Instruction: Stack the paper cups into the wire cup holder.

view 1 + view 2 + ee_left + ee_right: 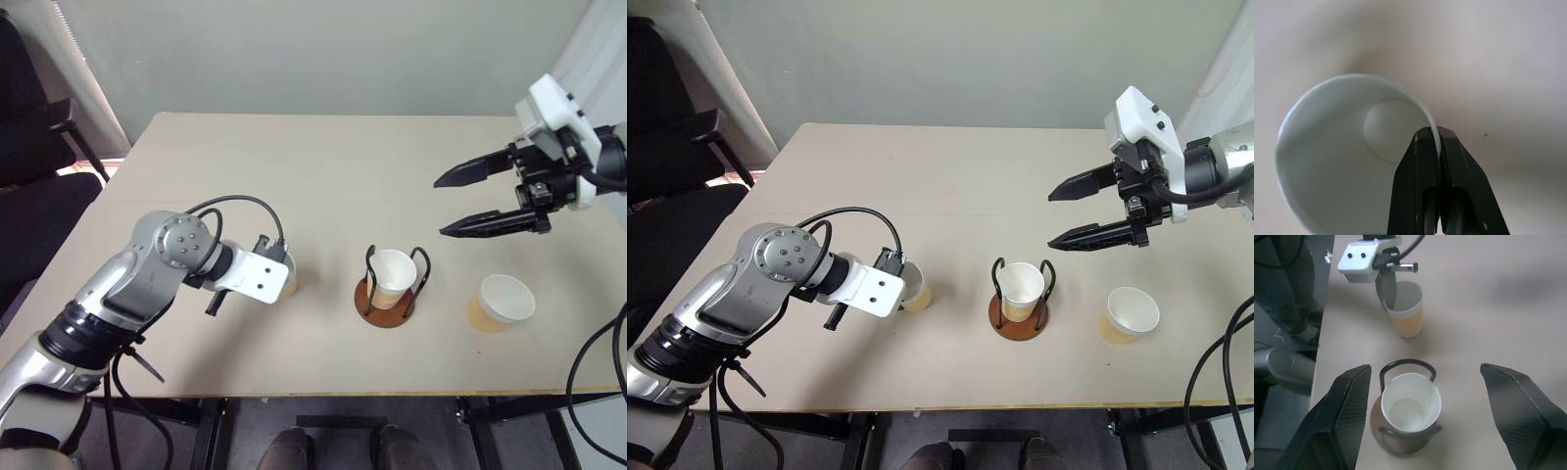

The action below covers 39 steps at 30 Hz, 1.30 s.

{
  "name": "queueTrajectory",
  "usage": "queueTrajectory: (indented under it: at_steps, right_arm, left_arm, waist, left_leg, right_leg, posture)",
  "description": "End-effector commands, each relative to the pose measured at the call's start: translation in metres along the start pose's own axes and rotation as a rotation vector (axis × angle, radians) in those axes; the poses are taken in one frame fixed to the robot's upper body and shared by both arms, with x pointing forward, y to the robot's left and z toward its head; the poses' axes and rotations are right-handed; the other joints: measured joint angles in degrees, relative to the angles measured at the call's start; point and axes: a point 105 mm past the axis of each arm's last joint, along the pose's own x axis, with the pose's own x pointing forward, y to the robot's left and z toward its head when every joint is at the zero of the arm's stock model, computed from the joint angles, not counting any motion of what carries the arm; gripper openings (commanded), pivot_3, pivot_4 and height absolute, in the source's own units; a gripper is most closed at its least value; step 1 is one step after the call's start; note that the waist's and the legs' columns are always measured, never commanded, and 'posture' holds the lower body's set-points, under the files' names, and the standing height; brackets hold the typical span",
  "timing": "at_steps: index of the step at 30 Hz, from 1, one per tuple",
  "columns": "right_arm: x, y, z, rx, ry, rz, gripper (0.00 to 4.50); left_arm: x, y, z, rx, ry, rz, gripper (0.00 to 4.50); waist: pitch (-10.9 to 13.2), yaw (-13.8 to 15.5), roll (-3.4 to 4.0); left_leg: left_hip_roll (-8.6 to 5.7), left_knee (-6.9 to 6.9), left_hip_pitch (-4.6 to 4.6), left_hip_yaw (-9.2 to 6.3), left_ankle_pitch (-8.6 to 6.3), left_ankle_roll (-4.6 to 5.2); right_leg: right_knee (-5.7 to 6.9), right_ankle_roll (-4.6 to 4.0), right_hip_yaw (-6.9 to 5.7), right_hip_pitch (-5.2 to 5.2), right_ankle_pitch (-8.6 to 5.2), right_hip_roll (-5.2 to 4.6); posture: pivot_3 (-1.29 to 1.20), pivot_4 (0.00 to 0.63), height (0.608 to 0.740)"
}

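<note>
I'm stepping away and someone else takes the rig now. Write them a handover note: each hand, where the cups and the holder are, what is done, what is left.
Left hand: shut on the rim of the left paper cup, one finger inside and one outside; the cup stands on the table.
Right hand: open, holding nothing, raised above the table beyond the holder and the right cup.
Wire cup holder: mid-table near the front edge, between the two loose cups.
Done: one cup sits upright in the holder.
Left: stack the gripped cup into it, then the right paper cup, which stands untouched to the holder's right.
</note>
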Motion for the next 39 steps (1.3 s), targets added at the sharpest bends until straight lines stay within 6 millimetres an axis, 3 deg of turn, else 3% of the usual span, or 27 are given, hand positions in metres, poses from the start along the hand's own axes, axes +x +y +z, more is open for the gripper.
queueTrajectory:
  at_steps: [1,5,10,19,27,39]
  right_arm:
    - [-0.010,0.003,0.010,-0.074,-0.049,-0.017,3.71]
    - [-0.013,0.011,0.006,-0.041,-0.029,0.031,3.71]
    - [-0.020,0.028,0.003,0.034,-0.014,0.091,3.71]
    - [-0.029,0.044,0.008,0.098,-0.001,0.049,3.71]
    - [-0.042,0.058,0.023,0.116,0.000,-0.032,3.71]
    - [-0.047,0.072,0.025,0.140,0.014,-0.143,3.71]
  left_arm:
    - [-0.026,0.013,0.019,-0.019,-0.099,0.020,0.01]
    - [-0.044,0.024,0.036,-0.036,-0.185,0.009,0.01]
    - [-0.069,0.048,0.072,-0.004,-0.328,0.009,0.01]
    - [-0.085,0.080,0.123,0.128,-0.493,-0.041,0.01]
    - [-0.065,0.097,0.149,0.269,-0.516,-0.112,0.01]
    - [-0.011,0.100,0.148,0.406,-0.438,-0.195,0.01]
  waist:
    - [0.0,0.0,0.00]
    - [0.0,0.1,0.00]
    - [0.0,0.2,-0.02]
    - [0.0,0.3,-0.02]
    - [0.0,0.7,-0.02]
    - [0.0,1.4,-0.03]
  left_leg:
    - [0.00,0.00,0.00,0.01,0.00,0.00]
    - [0.00,0.02,-0.02,0.04,0.00,0.00]
    - [-0.01,0.00,-0.11,0.02,0.01,-0.02]
    - [0.00,0.00,-0.16,0.05,0.01,-0.01]
    - [-0.01,-0.02,-0.35,0.06,-0.04,0.07]
    - [-0.04,0.08,-0.47,0.21,-0.17,0.25]
  right_leg:
    - [0.01,0.00,0.01,-0.01,0.00,-0.01]
    - [0.01,0.01,0.00,0.00,0.00,-0.02]
    - [-0.06,0.01,-0.02,0.00,0.00,-0.03]
    - [-0.20,0.16,-0.01,0.00,0.08,-0.06]
    - [-0.66,0.44,0.00,0.02,0.23,-0.04]
    - [-0.90,0.87,0.06,0.07,0.28,-0.07]
  posture:
    - [0.00,0.150,0.740]
    - [0.00,0.150,0.740]
    - [0.00,0.150,0.740]
    - [0.00,0.150,0.740]
    - [0.00,0.150,0.740]
    - [0.00,0.150,0.740]
